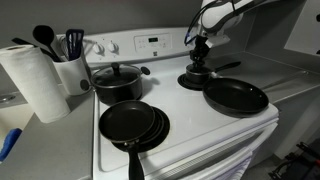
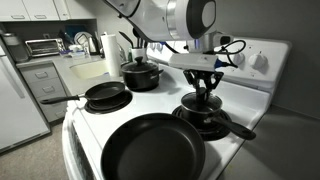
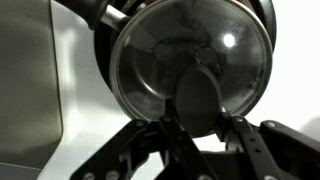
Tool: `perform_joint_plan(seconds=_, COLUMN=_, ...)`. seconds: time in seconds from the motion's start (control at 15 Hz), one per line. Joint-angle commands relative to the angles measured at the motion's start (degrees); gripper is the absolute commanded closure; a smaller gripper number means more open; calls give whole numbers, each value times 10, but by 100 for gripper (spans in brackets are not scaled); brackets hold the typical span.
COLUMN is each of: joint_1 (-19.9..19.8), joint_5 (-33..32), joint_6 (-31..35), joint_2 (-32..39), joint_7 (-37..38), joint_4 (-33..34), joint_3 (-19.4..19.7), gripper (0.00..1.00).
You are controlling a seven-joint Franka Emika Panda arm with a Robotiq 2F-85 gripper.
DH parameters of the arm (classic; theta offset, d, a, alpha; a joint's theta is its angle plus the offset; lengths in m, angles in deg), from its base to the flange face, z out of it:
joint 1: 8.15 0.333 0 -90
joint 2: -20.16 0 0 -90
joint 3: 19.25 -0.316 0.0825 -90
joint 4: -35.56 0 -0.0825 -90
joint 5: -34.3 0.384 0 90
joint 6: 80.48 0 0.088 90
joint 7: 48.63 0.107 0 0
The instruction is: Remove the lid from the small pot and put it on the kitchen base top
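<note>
The small pot point(image 1: 197, 82) is a black saucepan with a long handle on the white stove's back burner, and it shows in both exterior views point(image 2: 208, 120). The lid point(image 2: 203, 104) lies on or just above its rim. In the wrist view the lid point(image 3: 190, 45) is a round glassy disc with a black knob point(image 3: 195, 98). My gripper point(image 1: 201, 62) comes straight down over it point(image 2: 205, 92), and its fingers point(image 3: 197, 120) are closed on both sides of the knob. The pale grey kitchen base top point(image 1: 292, 82) lies beside the stove.
A bigger two-handled black pot with its lid point(image 1: 118, 80) point(image 2: 140, 72) stands on another back burner. Wide black frying pans sit in front point(image 1: 236, 97) point(image 1: 133, 123) point(image 2: 150, 148) point(image 2: 105, 95). A paper towel roll point(image 1: 35, 80) and a utensil holder point(image 1: 70, 65) stand on the counter.
</note>
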Motion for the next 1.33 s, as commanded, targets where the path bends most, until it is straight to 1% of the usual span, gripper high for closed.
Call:
perform_joint_plan(seconds=0.0, joint_1=8, joint_5=-31, joint_6=-38, joint_2=-9, joint_7=24, joint_4=8, joint_3=14, gripper=86)
perform_joint_plan(seconds=0.27, joint_1=13, joint_5=-62, joint_6=-57, joint_2=-10, joint_7=41, joint_4=25, joint_3=19, gripper=86)
perform_joint_plan(seconds=0.93, joint_1=6, joint_5=-55, joint_6=-87, joint_2=-6, joint_7=36, joint_4=65, joint_3=12, gripper=86)
perform_joint_plan(seconds=1.27, joint_1=7, joint_5=-66, joint_6=-88, joint_2=-3, joint_7=40, joint_4=81, joint_3=18, gripper=86)
